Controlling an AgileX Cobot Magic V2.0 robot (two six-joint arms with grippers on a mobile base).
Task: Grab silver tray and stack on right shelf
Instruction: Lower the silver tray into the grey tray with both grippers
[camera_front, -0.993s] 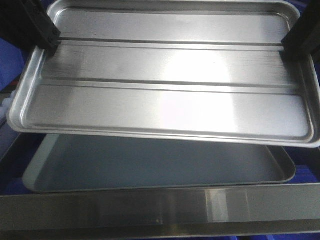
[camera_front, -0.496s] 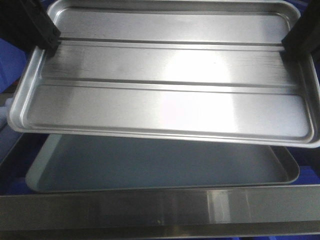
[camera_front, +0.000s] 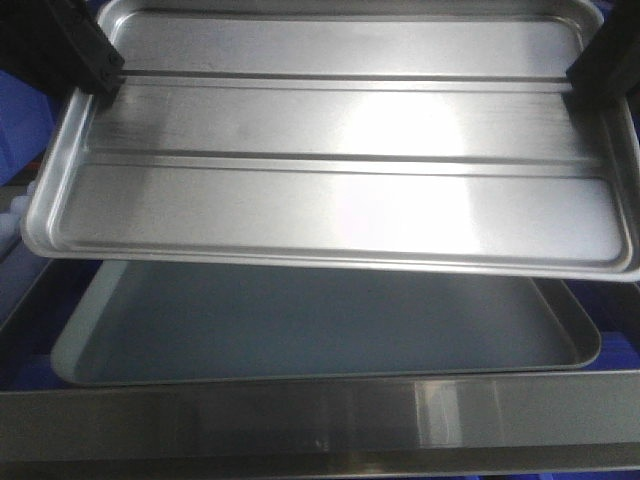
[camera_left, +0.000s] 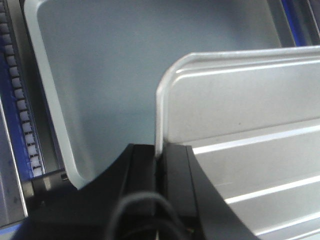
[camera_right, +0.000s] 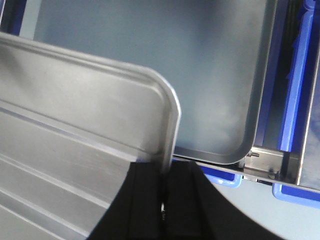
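The shelf (camera_front: 320, 410) in front of you fills the bottom of the front view, its brushed-steel crossbar running edge to edge. Behind that bar lies the dull grey tray (camera_front: 320, 330), and all it shows you is a smooth floor. Above it hangs the silver tray (camera_front: 330, 180), in the air, covering the grey tray's far part. Only the two long ridges and a patch of glare cross its floor, and its near edge dips slightly to the right.

Your left gripper (camera_left: 159, 162) is clamped narrow on the silver tray's short rim, one finger each side of the lip. Your right gripper (camera_right: 166, 180) pinches the opposite rim the same way. A rail of small white rollers (camera_left: 15, 95) runs beside the grey tray in the left wrist view.

Against half a second ago, the silver tray's near edge sits higher in the front view, so more of the grey tray's floor is uncovered. The grey tray hasn't moved.
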